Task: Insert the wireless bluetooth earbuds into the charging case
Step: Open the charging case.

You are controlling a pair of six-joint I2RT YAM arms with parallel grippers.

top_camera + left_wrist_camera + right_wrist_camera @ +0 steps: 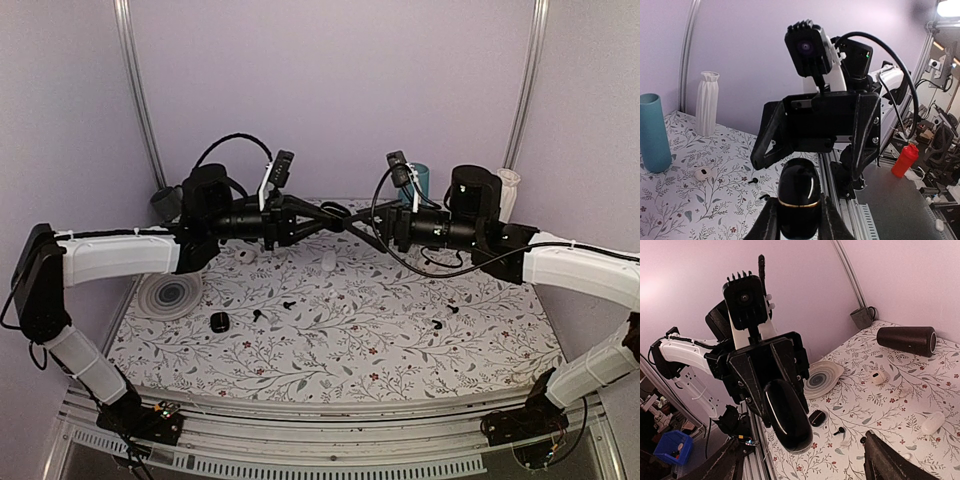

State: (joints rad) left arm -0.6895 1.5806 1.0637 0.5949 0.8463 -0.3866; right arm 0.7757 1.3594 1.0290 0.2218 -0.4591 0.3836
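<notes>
From above, we see the left pincer (pixel 330 220) and right pincer (pixel 370 228) tip to tip in the air. Black earbuds (pixel 289 303) lie on the tabletop (pixel 330 350) below them. At the left wrist, our left pincer is clamped on the black case (pixel 799 197). At the right wrist, our right pincer stands wide apart, with the case just ahead, clear of its fingers.

Blk case (pixel 799 182) shut in L gripper (pixel 799 202) — blk earbuds (pixel 288 303) on tbl (pixel 400 370)
</notes>
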